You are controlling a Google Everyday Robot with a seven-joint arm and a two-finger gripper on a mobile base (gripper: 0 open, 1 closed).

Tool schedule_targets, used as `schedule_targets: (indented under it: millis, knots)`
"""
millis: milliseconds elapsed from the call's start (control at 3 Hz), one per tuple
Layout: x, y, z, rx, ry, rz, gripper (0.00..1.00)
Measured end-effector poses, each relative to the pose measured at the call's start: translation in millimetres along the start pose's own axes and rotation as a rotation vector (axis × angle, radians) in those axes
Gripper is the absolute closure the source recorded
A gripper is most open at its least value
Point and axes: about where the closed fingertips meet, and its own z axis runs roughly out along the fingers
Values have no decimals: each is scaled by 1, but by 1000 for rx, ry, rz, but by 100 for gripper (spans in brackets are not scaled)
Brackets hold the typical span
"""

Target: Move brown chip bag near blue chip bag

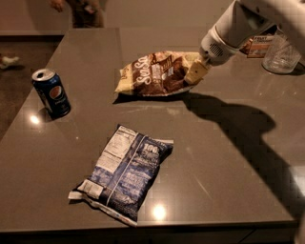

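Observation:
The brown chip bag (155,72) lies at the back middle of the grey table (224,157), with its right end raised a little and a shadow under it. My gripper (195,72) comes down from the upper right and is closing on that right end. The blue chip bag (125,172) lies flat near the table's front edge, back side up, well apart from the brown bag and towards the front.
A blue soda can (51,93) stands upright at the left. A clear glass jar (282,53) and a small carton (259,46) stand at the back right. The arm's shadow falls across the right side of the table. A person (86,12) stands beyond the far edge.

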Motion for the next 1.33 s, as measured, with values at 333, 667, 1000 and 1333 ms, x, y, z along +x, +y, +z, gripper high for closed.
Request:
schedule_targets:
  millis: [333,667,1000,1333]
  knots:
    - [7,32,-30,-8,-24,-17,99]
    - [45,101,-77,-65,-33,-23,100]
    - [71,140,-100,-100,-31,-12,100]
    - [86,167,-121,-94,-25,-16,84]
